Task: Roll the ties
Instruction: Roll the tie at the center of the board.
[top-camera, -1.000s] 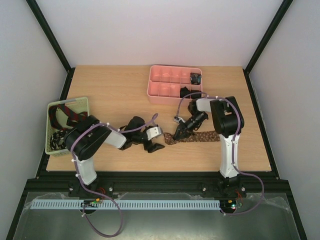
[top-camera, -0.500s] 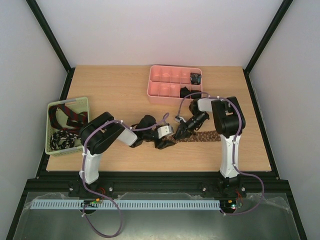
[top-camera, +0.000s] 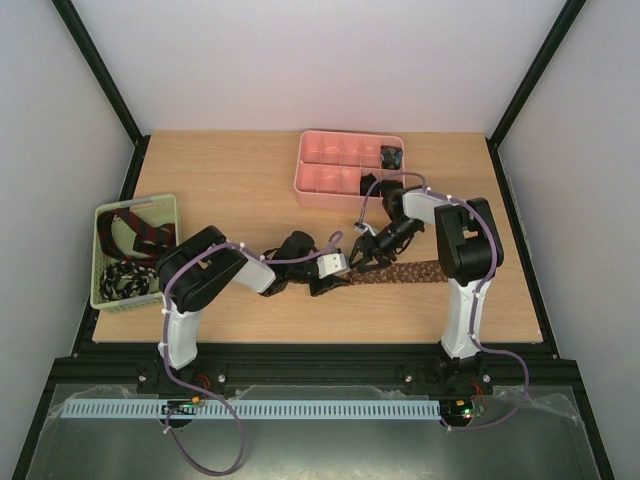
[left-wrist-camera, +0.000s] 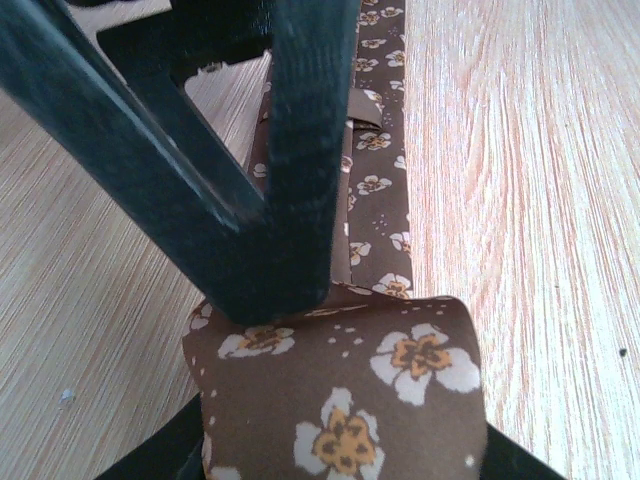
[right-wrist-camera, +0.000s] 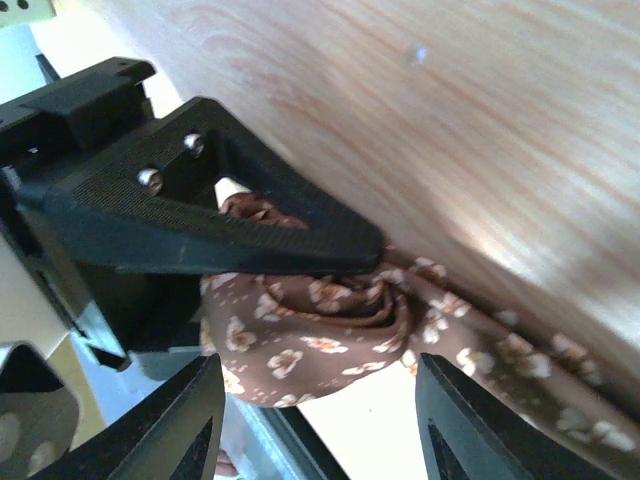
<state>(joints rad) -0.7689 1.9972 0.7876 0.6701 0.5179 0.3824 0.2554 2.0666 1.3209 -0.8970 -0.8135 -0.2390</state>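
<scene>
On the counter (top-camera: 220, 180) the brown tie (top-camera: 405, 272) lies flat, its long way running left to right. Its rolled end (left-wrist-camera: 340, 400) points toward the left arm and sits between both claws. The left claw (top-camera: 338, 281), off to the side a second ago, now hugs the roll, though I cannot tell if it squeezes yet; the right claw (top-camera: 362, 256), pinching before, has let go and stands open.

The roll of the brown tie (left-wrist-camera: 340, 400) is cut off at the bottom of the left wrist view. From above, the left gripper (top-camera: 338, 280) and the right gripper (top-camera: 363, 255) hide it.
</scene>
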